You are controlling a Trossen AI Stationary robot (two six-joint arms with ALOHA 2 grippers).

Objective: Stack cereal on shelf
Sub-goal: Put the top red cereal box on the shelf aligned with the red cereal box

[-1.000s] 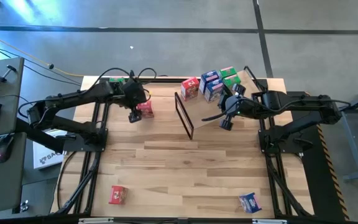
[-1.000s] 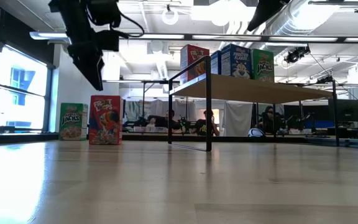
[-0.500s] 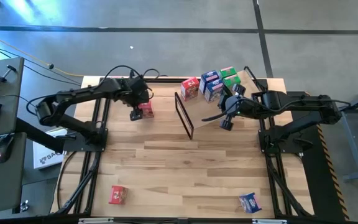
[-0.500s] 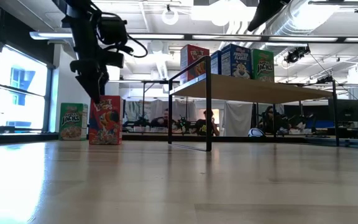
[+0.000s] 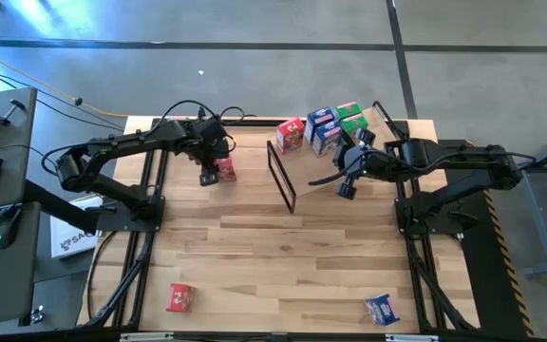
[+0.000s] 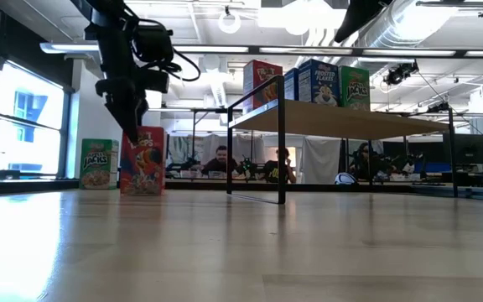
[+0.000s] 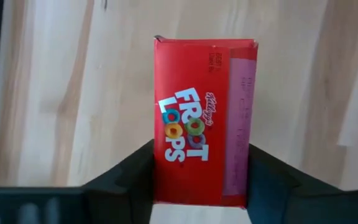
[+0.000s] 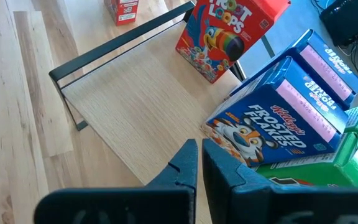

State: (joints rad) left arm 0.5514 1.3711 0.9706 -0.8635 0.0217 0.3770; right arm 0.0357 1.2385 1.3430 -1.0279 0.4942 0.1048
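Since the frame half a second back, the left hand [image 5: 211, 171] has dropped slightly lower onto the red Froot Loops box [image 5: 222, 168]; nothing else on the worktop [image 5: 283, 256] has shifted.

Left hand: the left wrist view shows its two dark fingers [image 7: 132, 177] pressed against both sides of this red box [image 7: 204, 121], gripping it. The low view shows the box standing upright on the worktop, hand at its top edge. A green Apple Jacks box [image 6: 98, 164] stands just beside it, toward the worktop's far left edge.

Shelf [image 5: 307, 163]: plywood board with black frame end, at the far centre-right. On it a red box [image 5: 291, 134], blue Frosted Flakes boxes [image 5: 324, 129] and green boxes [image 5: 351, 116], clustered at its far end.

Right hand [image 5: 347, 182]: hovering over the near part of the shelf board, fingers [image 8: 188, 163] nearly together, holding nothing.

High view only: two stray boxes at the near edge of the worktop, one red [image 5: 179, 297] and one blue [image 5: 382, 308], well apart. Low view only: people seated in the room beyond.
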